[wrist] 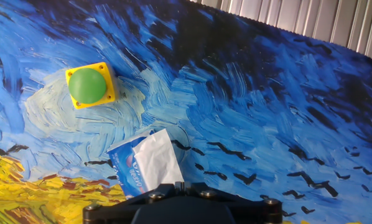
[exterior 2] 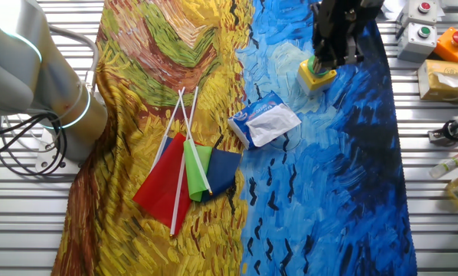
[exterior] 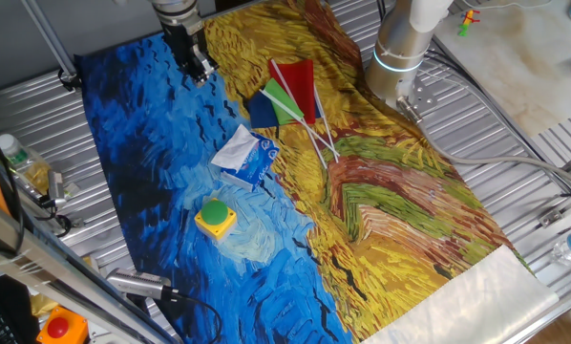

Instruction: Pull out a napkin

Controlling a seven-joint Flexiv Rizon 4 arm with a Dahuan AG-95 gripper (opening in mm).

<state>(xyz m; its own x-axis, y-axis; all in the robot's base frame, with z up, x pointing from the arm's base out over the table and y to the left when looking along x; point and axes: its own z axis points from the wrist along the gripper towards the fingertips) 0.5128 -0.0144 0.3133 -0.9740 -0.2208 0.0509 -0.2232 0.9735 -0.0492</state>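
The napkin is a creased white sheet sticking out of the small blue tissue packet, which lies mid-cloth. Both also show in the other fixed view, napkin and packet, and low in the hand view, napkin and packet. My gripper hangs raised over the blue part of the cloth, well apart from the packet; in the other fixed view it is in front of the button box. In the hand view the fingertips meet with nothing between them.
A yellow box with a green button sits near the packet. Red, green and blue flags on white sticks lie on the yellow part of the painted cloth. The robot base stands behind. Button boxes and bottles lie beside the cloth.
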